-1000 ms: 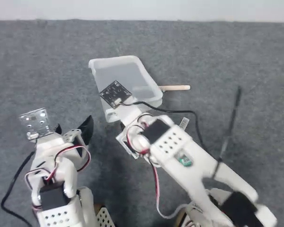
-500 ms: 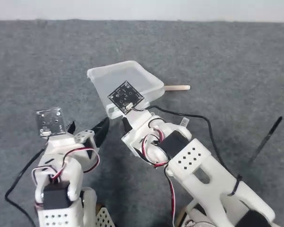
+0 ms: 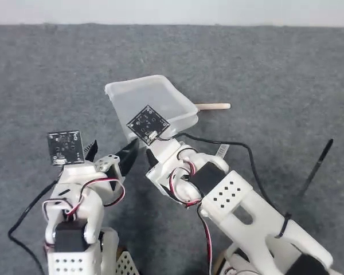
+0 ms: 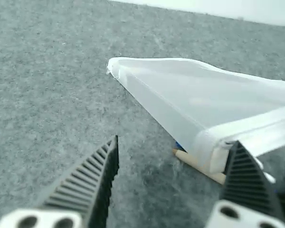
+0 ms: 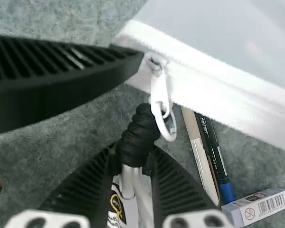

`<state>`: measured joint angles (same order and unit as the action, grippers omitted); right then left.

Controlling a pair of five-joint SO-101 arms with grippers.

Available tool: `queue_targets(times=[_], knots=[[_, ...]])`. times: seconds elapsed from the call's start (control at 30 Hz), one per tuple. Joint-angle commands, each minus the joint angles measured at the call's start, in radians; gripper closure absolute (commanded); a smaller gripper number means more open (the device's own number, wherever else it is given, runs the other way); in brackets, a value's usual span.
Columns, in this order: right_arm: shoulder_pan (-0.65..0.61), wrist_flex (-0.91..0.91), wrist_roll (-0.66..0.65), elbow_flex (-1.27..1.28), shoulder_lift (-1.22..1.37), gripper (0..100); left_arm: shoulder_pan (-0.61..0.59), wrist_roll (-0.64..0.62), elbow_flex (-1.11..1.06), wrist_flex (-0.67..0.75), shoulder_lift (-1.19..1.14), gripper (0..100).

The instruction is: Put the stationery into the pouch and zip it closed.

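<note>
We find the pouch [image 3: 152, 100], translucent white, lying on the grey bench [image 3: 275, 63] directly ahead of both arms, its zipper edge [image 5: 218, 92] turned toward them. The right pincer [image 5: 135, 156] is closed on a black cord [image 5: 138, 130] that is knotted through the white zipper pull [image 5: 159, 97]. The pull hangs at the corner end of the zipper edge. The left pincer [image 4: 175, 142] is open with nothing between its 2 ribbed fingers and stands low over the bench, facing the near corner of the pouch. In the right wrist view, 1 of its fingers [image 5: 61, 61] lies close beside the zipper pull, and we cannot tell whether they touch. The stationery we can see is outside the pouch, on the bench. A wooden pencil [image 5: 197, 152] and a dark pen [image 5: 213, 152] with a blue end lie side by side, their far ends passing under the zipper edge. A small white box [image 5: 256, 205] with a barcode sits just beside the pen's blue end. In the high view, a pale wooden stick [image 3: 213, 106] protrudes from behind the right side of the pouch. The left wrist view shows the pouch's zipper edge raised off the bench with the pencil beneath it.
</note>
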<state>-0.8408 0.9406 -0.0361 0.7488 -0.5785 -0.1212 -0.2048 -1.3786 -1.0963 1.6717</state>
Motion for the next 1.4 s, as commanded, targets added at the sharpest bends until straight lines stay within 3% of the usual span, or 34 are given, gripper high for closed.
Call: queue_targets(times=[0.0, 0.43, 0.6, 0.87, 1.37], knots=[[-0.012, 0.005, -0.014, -0.015, -0.07, 99.1, 0.006, 0.014, 0.002, 0.032, 0.003, 66], [-0.045, 0.042, -0.014, 0.0, -0.125, 99.1, 0.005, 0.066, -0.035, 0.075, 0.002, 73], [-0.053, 0.048, -0.014, 0.035, -0.196, 99.1, 0.005, 0.112, -0.035, 0.075, 0.002, 84], [0.045, 0.054, -0.014, 0.044, -0.2, 99.1, 0.005, 0.152, -0.028, 0.072, 0.009, 98], [0.208, 0.054, -0.009, 0.04, -0.203, 99.2, -0.126, 0.144, -0.007, 0.068, 0.009, 99]])
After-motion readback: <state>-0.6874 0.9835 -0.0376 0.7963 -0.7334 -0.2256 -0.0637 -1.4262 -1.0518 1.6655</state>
